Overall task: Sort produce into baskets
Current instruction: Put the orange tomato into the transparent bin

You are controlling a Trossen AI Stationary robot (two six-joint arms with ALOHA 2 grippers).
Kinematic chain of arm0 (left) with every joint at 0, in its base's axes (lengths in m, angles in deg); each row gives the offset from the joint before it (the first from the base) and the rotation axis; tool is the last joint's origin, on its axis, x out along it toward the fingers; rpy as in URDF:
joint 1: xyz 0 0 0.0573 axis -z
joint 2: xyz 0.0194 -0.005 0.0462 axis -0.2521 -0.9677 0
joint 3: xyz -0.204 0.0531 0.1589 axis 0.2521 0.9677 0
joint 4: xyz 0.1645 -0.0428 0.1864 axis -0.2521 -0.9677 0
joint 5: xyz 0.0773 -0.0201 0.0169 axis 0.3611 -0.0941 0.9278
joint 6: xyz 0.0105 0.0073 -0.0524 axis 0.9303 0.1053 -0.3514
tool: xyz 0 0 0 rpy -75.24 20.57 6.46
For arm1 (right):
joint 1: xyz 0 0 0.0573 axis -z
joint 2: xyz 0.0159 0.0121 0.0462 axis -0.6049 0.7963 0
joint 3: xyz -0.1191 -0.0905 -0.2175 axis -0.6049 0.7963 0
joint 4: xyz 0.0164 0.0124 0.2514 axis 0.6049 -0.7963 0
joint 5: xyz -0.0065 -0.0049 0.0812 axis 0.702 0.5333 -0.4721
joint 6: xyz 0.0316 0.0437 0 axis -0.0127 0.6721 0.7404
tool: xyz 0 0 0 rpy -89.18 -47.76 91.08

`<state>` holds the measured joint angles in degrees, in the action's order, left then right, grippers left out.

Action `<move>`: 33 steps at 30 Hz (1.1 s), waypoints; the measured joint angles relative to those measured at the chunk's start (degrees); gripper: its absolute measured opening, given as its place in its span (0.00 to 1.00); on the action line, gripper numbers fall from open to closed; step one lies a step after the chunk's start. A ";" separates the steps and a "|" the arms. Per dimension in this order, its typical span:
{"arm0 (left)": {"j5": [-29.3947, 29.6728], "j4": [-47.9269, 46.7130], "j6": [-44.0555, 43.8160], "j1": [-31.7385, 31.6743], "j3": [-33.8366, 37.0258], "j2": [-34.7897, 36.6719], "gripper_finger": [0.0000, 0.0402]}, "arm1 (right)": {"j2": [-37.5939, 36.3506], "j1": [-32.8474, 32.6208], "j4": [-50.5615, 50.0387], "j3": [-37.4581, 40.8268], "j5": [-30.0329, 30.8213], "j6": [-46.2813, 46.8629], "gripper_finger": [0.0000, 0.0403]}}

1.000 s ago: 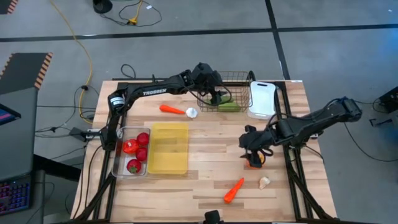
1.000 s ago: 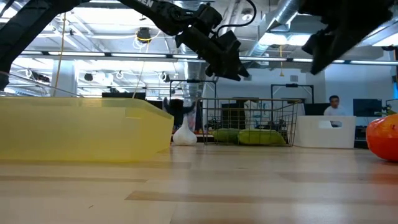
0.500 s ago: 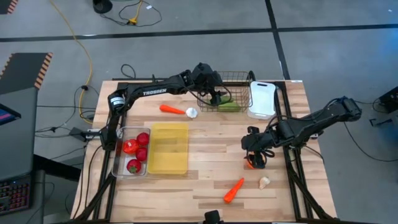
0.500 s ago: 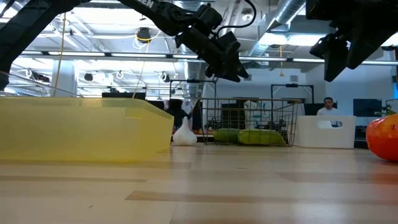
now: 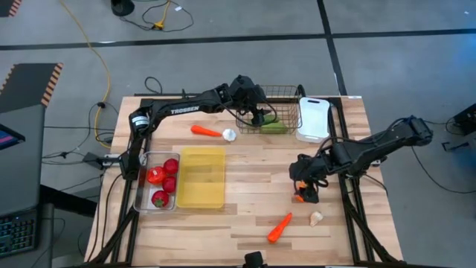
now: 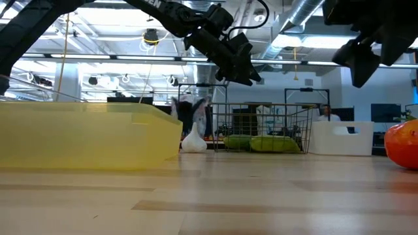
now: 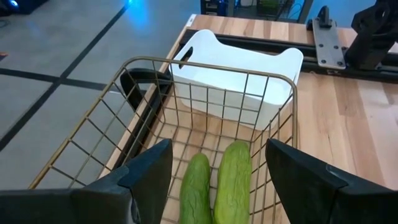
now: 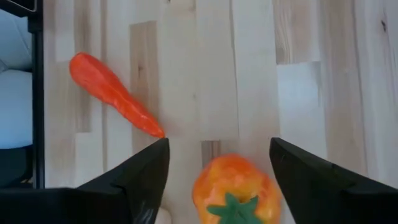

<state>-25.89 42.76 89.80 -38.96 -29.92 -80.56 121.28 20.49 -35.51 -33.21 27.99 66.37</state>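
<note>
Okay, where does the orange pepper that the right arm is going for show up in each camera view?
High view: orange pepper on the table's right half, under the right gripper.
Low view: at the right edge.
Left wrist view: not in it.
Right wrist view: between the open fingers, bottom centre.
Shared landmark: the carrot lying beside it, in the high and right wrist views.

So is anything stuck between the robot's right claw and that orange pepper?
Nothing visible is. The right gripper hangs open right over the orange pepper. The carrot lies off to one side, apart from the pepper.
</note>
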 joint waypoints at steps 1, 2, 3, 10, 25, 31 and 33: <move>-0.01 -0.01 0.00 0.01 0.00 0.00 0.61 | 0.15 0.01 -0.27 0.00 0.00 0.11 0.79; 0.01 -0.01 0.00 -0.01 0.00 0.00 0.61 | 0.23 0.01 -0.60 0.00 0.01 0.26 0.81; 0.00 -0.01 0.00 0.00 0.00 0.00 0.61 | 0.42 0.02 -1.13 0.00 0.01 0.55 0.84; -0.01 -0.04 0.00 -0.01 0.00 0.00 0.61 | 3.52 0.10 -5.60 0.00 0.06 0.97 0.98; 0.00 -0.12 0.00 -0.01 0.02 0.00 0.61 | 13.68 -5.03 -6.94 0.00 0.29 0.94 0.93; -0.01 -0.14 0.00 -0.01 0.02 -0.02 0.61 | 19.21 -5.16 -7.08 0.00 0.42 0.91 0.93; -0.01 -0.13 0.00 -0.01 0.02 -0.02 0.61 | 21.02 -5.16 -7.47 0.00 0.40 0.88 0.93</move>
<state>-25.90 42.62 89.80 -38.96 -29.90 -80.59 142.30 15.33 -42.98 -33.21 28.39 67.26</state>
